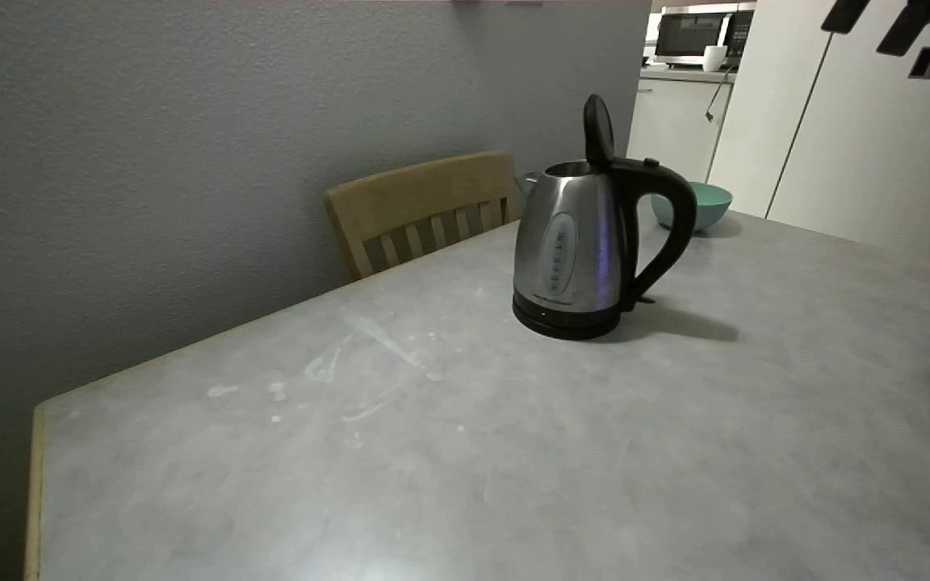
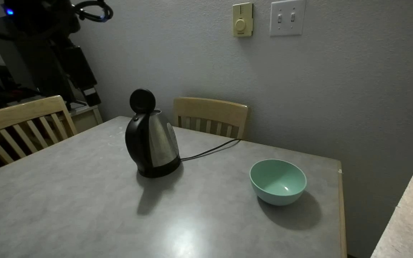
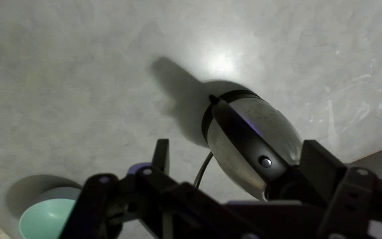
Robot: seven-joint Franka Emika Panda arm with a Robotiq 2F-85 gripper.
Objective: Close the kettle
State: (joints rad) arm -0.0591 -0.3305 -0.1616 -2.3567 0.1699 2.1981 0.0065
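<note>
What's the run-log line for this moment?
goal: close electric kettle; black hinged lid: raised, open; gripper: open, empty, apart from kettle; kettle: upright on gray table; status: lid not yet closed

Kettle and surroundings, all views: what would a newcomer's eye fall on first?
Probably the steel kettle on the table, its black lid standing open. Next, the green bowl, right of it in an exterior view. In the wrist view, the open gripper looms along the bottom.
</note>
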